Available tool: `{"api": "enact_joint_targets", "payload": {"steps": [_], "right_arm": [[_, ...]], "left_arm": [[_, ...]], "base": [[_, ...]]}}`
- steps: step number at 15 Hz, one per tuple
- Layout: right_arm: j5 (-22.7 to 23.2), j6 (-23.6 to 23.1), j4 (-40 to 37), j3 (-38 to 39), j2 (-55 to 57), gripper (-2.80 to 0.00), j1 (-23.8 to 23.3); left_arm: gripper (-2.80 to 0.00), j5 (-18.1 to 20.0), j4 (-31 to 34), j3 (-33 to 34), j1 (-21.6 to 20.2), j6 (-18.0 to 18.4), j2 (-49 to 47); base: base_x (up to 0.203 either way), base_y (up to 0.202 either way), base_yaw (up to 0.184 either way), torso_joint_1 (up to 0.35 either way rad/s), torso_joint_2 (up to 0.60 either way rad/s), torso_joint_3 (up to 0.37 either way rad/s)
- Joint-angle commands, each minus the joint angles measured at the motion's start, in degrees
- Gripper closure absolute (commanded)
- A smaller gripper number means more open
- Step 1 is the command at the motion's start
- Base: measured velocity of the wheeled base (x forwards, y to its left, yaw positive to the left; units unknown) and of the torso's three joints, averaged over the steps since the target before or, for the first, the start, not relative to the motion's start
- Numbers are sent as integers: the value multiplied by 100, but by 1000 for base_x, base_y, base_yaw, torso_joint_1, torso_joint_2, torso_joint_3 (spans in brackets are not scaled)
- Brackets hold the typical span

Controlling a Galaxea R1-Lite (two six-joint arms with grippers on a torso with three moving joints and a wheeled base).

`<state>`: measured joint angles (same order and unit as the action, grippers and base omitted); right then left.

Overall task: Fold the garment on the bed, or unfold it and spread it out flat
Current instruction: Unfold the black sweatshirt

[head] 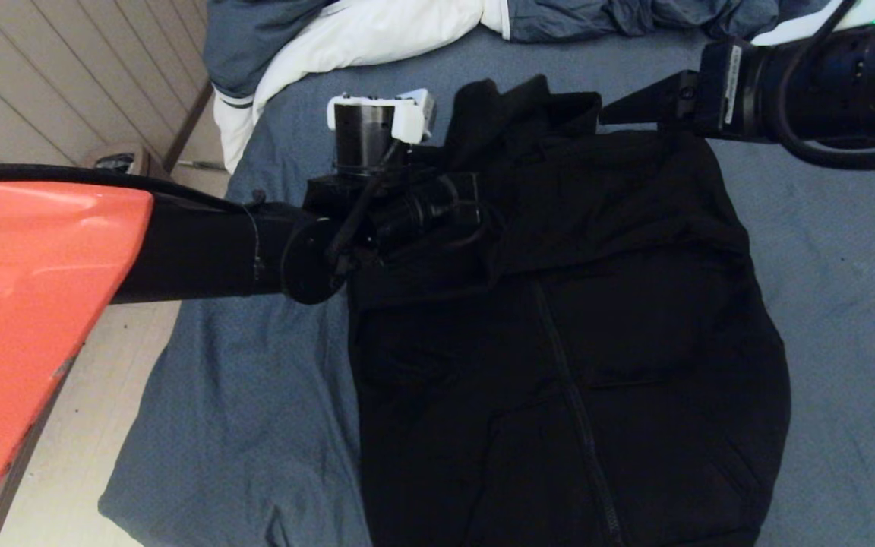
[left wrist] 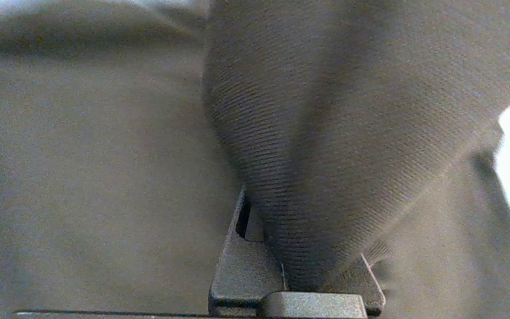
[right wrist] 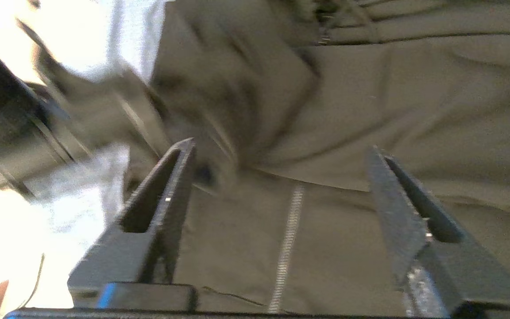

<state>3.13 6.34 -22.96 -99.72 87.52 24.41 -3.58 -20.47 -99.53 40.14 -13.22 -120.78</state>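
Garment (head: 559, 342) on the bed (head: 255, 425) (duvet (head: 346, 30) behind, at the far edge)

Left end effector (left wrist: 297, 283) clamped, right end effector (right wrist: 281, 173) spread.

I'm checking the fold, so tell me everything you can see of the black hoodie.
The garment is a black zip-front hoodie of soft knit, lying front-up on the bed, zipper closed, upper part rumpled and heaped. The left gripper is shut on a bunched fold at its upper left; the right gripper hangs open over it.
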Motion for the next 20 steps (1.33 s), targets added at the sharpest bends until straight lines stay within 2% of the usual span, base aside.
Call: {"api": "enact_joint_targets", "payload": {"steps": [1,4,7,10,15,17,20], "right_arm": [[12,-14,-11,320,-346,-280,-179],[13,-19,0,612,-525,-280,-207],[30,-36,37,772,-515,-280,-200],[48,-36,49,892,-466,-280,-192],[57,-36,64,1042,-393,-280,-174],[65,-36,71,1103,-376,-280,-174],[162,-36,257,1200,-332,-280,-174]], "left_arm": [[0,-8,45,-369,-837,76,99],[0,-3,63,-671,-1799,253,282],[0,13,20,-399,-2598,283,576],[0,80,-82,55,-3218,272,837],[0,80,-448,1037,-3727,316,1177],[0,54,-551,1464,-3880,445,1442],[0,8,-893,1941,-4296,496,1640]], "base": [[0,0,0,0,0,0],[0,0,0,0,0,0],[0,0,0,0,0,0],[0,0,0,0,0,0],[0,0,0,0,0,0],[0,0,0,0,0,0],[0,0,0,0,0,0]]}}
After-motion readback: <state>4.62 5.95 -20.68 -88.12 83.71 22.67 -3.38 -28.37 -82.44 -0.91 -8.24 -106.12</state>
